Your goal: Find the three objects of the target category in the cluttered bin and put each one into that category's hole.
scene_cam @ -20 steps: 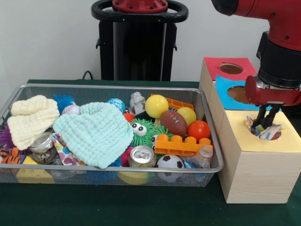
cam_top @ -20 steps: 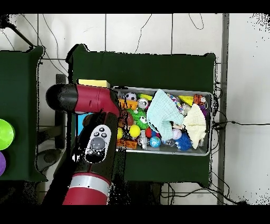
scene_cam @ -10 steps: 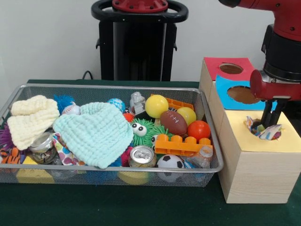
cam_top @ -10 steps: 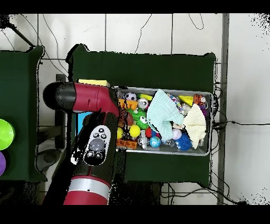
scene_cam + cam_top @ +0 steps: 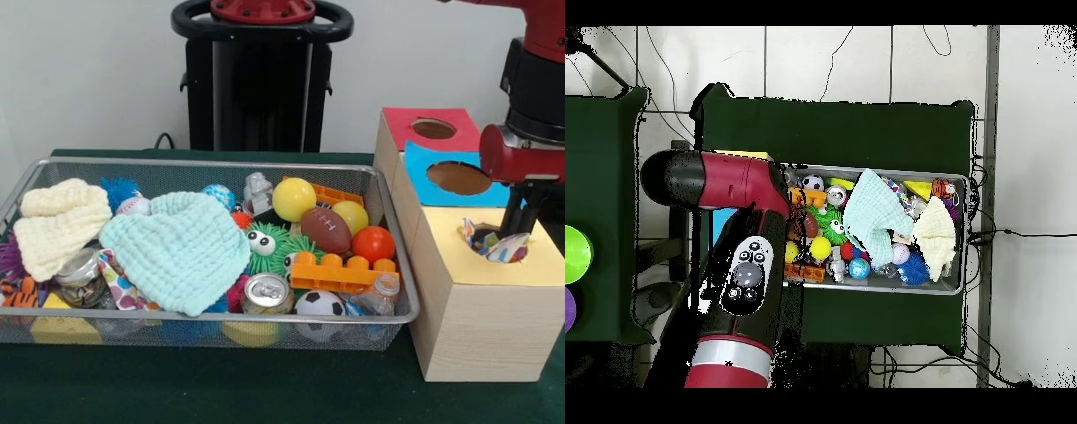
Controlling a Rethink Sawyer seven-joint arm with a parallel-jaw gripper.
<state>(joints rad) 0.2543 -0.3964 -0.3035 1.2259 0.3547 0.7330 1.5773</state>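
Observation:
The wire mesh bin fills the left and middle of the front view, packed with toys. A white polka-dot fabric piece peeks out under the mint waffle cloth, beside a jar. The yellow-topped box stands at the right. A colourfully patterned fabric piece sits bunched in its hole, partly sticking out. My gripper hangs just above and right of that hole, open and empty. In the overhead view the arm hides the gripper and the boxes; the bin lies to its right.
The blue-topped hole and red-topped hole lie behind the yellow box. The bin also holds a cream waffle cloth, balls, a can, an orange brick and a green googly-eyed toy. The black pedestal stands behind.
My gripper has lifted out of the yellow hole and shifted a little right. The patterned fabric stays bunched in the hole.

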